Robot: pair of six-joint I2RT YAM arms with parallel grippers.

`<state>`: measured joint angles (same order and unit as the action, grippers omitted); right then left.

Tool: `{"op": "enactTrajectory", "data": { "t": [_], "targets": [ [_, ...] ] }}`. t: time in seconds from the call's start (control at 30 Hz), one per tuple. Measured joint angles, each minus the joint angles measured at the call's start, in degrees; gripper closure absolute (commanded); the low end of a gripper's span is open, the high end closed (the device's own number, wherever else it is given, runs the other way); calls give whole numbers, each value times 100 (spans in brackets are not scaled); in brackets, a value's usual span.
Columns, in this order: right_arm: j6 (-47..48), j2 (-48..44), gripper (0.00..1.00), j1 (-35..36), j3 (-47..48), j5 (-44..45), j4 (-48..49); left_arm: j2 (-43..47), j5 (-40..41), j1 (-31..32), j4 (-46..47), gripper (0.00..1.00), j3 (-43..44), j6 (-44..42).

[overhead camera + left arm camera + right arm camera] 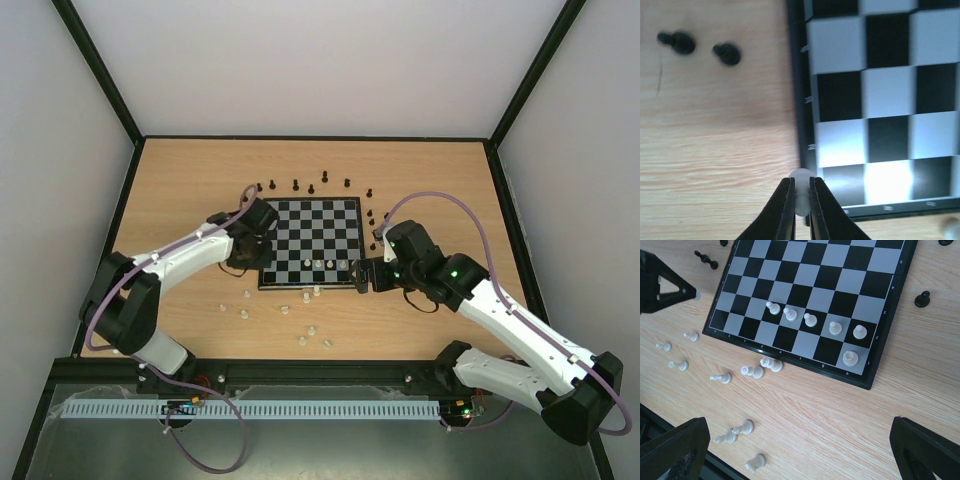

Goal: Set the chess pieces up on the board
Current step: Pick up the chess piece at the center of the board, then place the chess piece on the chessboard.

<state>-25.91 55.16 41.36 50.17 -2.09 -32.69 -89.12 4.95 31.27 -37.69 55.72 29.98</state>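
The board [312, 243] lies mid-table, and also shows in the right wrist view [810, 295] and the left wrist view [885, 100]. Several white pawns [810, 320] stand in its second row, with a white rook [850, 358] on the near right corner square. My left gripper [801, 182] is shut on a white pawn [801, 175] and holds it over the board's left frame near the near corner; it also shows in the top view [257, 262]. My right gripper [800, 450] is open and empty over the bare table off the board's near right corner; in the top view it is [362, 275].
Several loose white pieces [756, 371] lie on the wood in front of the board [305, 325]. Black pieces [310, 188] stand along the far and right sides of the board; two black pieces [727, 53] lie left of it. Black-framed walls close in the table.
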Motion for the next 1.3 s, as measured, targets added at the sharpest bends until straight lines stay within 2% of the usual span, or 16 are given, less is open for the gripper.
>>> {"op": "enactTrajectory", "data": {
  "t": [0.23,0.43,0.7,1.3],
  "targets": [
    [-2,0,0,0,0,4,0,-20,24,573,-380,93,918,-20],
    [-2,0,0,0,0,15,0,-590,24,914,-407,92,1434,-44],
    [-2,0,0,0,0,55,-2,-1344,11,1093,-334,92,1665,-92],
    [-2,0,0,0,0,66,-2,-1655,-4,1235,-225,90,1825,-109]
  ]
}}
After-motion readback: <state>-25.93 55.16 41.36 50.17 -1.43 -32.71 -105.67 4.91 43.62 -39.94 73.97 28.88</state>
